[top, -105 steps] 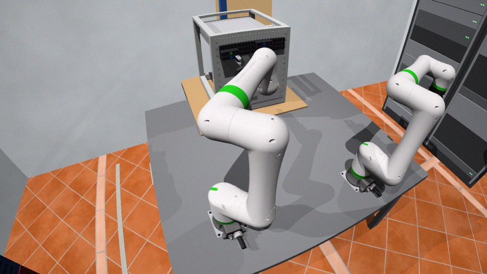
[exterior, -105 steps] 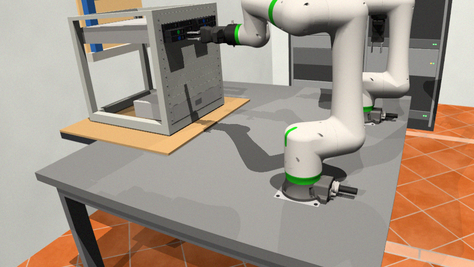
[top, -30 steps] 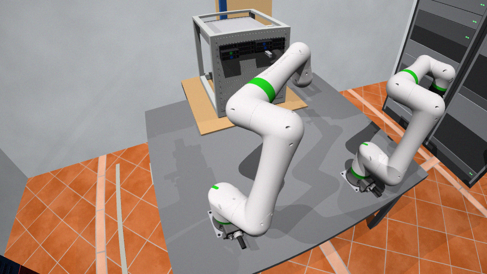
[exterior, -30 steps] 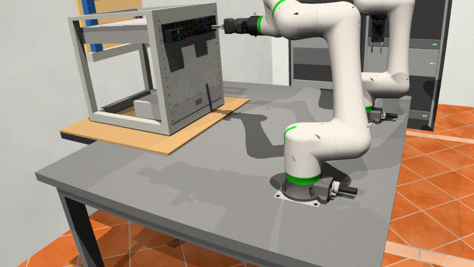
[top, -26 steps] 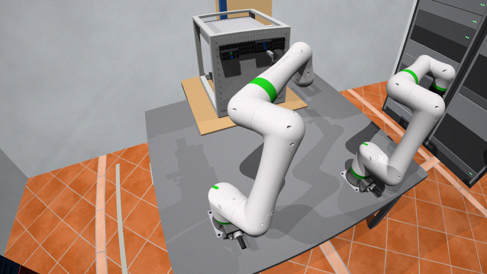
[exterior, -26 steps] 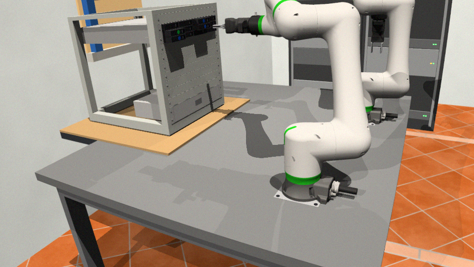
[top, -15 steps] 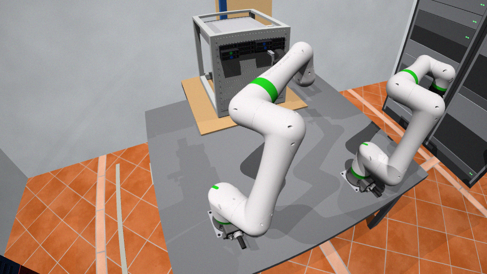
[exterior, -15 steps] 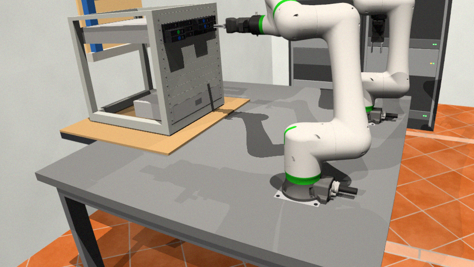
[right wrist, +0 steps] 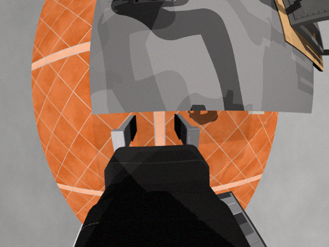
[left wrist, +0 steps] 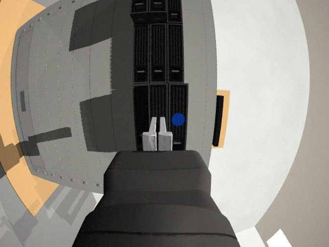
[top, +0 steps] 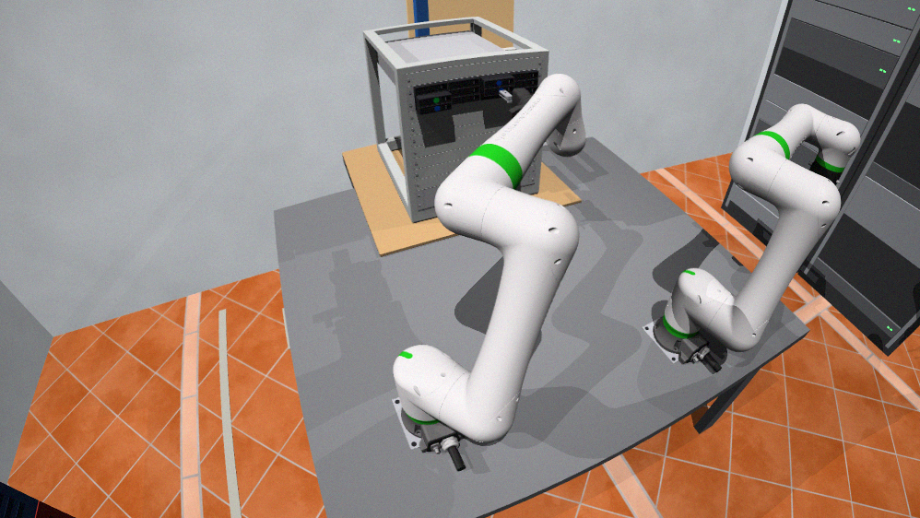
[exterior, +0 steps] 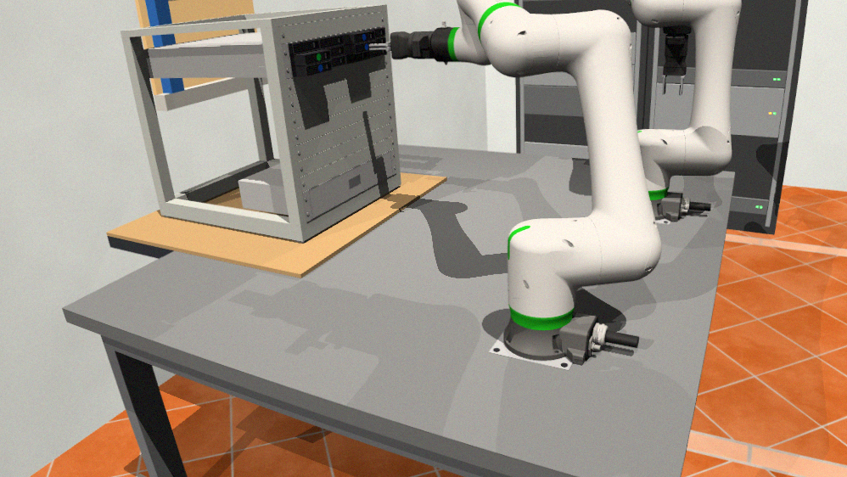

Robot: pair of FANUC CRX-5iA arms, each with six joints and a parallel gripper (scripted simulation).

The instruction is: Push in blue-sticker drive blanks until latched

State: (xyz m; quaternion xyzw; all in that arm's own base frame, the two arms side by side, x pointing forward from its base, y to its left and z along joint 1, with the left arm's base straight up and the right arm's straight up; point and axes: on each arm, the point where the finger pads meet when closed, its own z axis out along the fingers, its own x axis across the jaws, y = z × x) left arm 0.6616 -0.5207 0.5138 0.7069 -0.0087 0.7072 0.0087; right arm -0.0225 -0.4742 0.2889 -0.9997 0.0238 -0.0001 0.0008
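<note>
Grey rack (top: 404, 135) (exterior: 290, 148) (left wrist: 198, 53) (right wrist: 308, 22) stands on a tan board (top: 386, 244) (exterior: 237, 257) (left wrist: 39, 198) (right wrist: 285, 34).

You won't find any text, label, brand or number you can read here. The nearest thing to markings you get are plain round stickers on the drive blanks, blue (top: 499, 83) (exterior: 366, 47) (left wrist: 178, 119) and green (top: 436, 100) (exterior: 318, 57), with no lettering you can make out. Faint marks along the near white arm (top: 514, 128) are too small for you to read.
</note>
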